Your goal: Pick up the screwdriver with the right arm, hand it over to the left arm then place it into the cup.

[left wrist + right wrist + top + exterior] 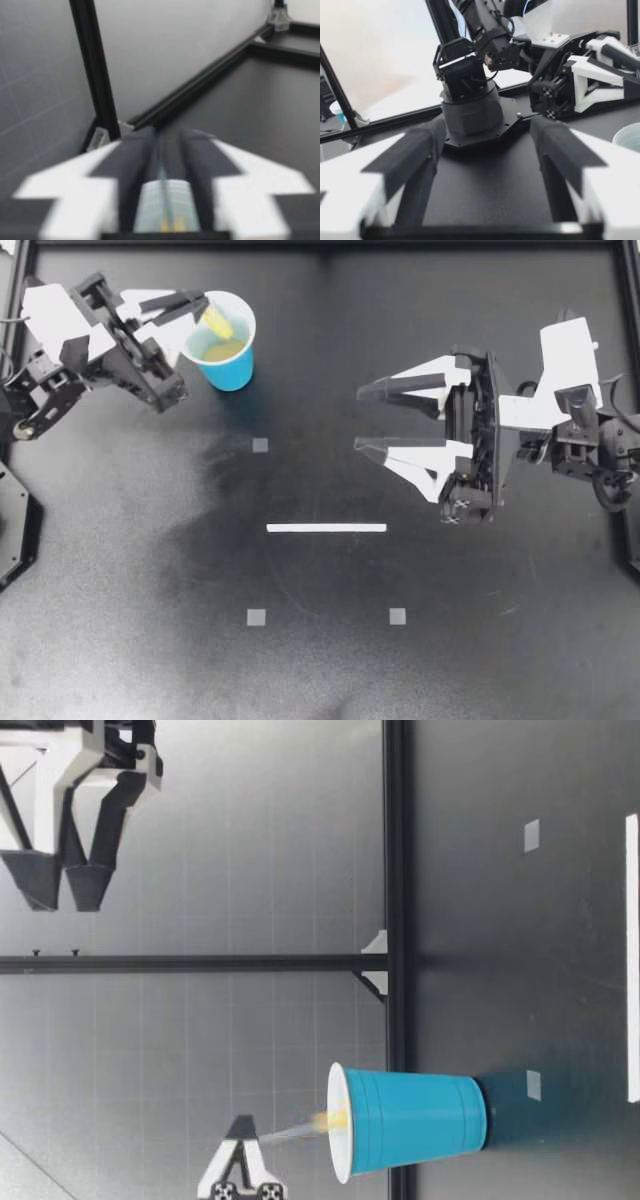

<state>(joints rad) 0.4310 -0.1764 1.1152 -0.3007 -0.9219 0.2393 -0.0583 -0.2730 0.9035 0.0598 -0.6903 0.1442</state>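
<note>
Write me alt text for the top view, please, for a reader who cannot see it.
My left tool holds the yellow-handled screwdriver at the mouth of the blue cup. My right tool hangs open and empty over the black table, apart from them.

A matte black desk (320, 670) carries a white tape strip (326, 528) and small grey square markers (260, 445). Its edge is bordered by black metal frame rails (396, 870), and pale grey gridded wall panels (250, 840) stand behind them.

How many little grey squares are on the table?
3 squares: one near the blue cup, two beyond the white strip. Another may hide under the right pincer.
</note>
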